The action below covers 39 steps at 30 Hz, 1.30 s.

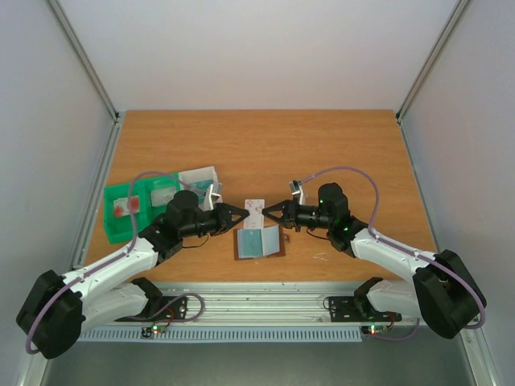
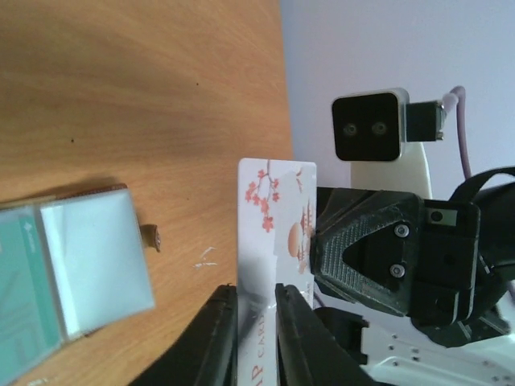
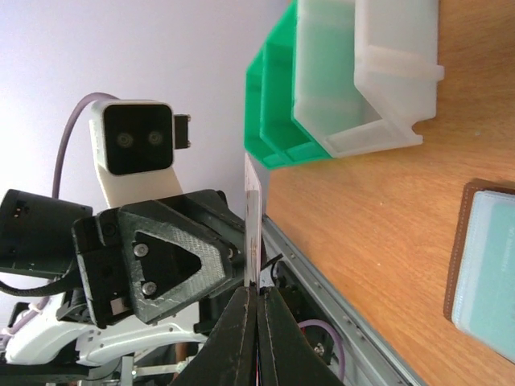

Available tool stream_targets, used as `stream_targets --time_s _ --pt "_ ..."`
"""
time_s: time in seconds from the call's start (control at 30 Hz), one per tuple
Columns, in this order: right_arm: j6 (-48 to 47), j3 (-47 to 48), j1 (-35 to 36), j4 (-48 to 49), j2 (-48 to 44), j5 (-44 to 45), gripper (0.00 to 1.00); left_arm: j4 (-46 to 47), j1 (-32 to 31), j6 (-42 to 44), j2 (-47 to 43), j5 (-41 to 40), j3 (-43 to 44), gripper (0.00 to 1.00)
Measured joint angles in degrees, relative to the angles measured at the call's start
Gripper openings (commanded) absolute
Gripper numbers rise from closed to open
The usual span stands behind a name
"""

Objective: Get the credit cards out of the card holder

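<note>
The white credit card (image 1: 253, 211) with red blossom marks hangs in the air between my two grippers, above the open brown card holder (image 1: 259, 242). My right gripper (image 1: 267, 211) is shut on one end of it; in the right wrist view the card (image 3: 252, 217) stands edge-on in the closed fingertips (image 3: 257, 291). My left gripper (image 2: 256, 288) is open by a narrow gap, and the card (image 2: 273, 209) runs along that gap. The card holder (image 2: 88, 265) lies flat on the table with the teal-green card (image 2: 16, 297) in its grey-blue pocket.
A green compartment tray (image 1: 121, 211) with a clear bin (image 1: 199, 178) stands at the left, also in the right wrist view (image 3: 273, 104). A metal rail (image 1: 257, 293) runs along the table's near edge. Grey walls close in both sides.
</note>
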Motion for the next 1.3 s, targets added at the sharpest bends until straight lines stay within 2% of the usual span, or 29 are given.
stream_targets --time_s 0.13,0.23,0.43,0.57,0.8,0.97,1.07,1.3 --pt "0.2 0.0 0.0 1.7 0.3 -1.2 0.03 0.1 0.0 -0.3 -0.5 0.0 -0.1 0.01" --pt "-0.2 0.0 -0.2 0.9 0.5 -1.3 0.07 1.0 0.0 -0.4 -1.4 0.6 -0.1 0.00" --pt "-3.2 0.9 -0.2 -2.5 0.5 -3.5 0.21 0.9 0.0 0.7 -3.1 1.8 -0.1 0.00" --pt "-10.0 7.0 -0.2 -13.8 -0.5 -3.9 0.28 0.2 0.0 2.0 -4.9 2.2 -0.1 0.00" --pt "-28.5 24.7 -0.2 -41.2 -3.3 -0.9 0.30 -0.3 0.0 5.8 -8.5 4.8 -0.3 0.00" --pt "-39.3 35.5 -0.2 -55.9 -2.7 -0.5 0.33 -5.1 0.0 10.9 -8.7 9.9 -0.1 0.00" --pt "-43.3 39.6 -0.2 -60.8 -1.1 -1.7 0.35 -9.2 0.0 14.1 -8.8 13.2 1.0 0.00" --pt "-47.7 39.6 2.8 -65.2 4.3 -4.0 0.38 -16.8 0.0 20.5 -8.6 19.7 4.4 0.00"
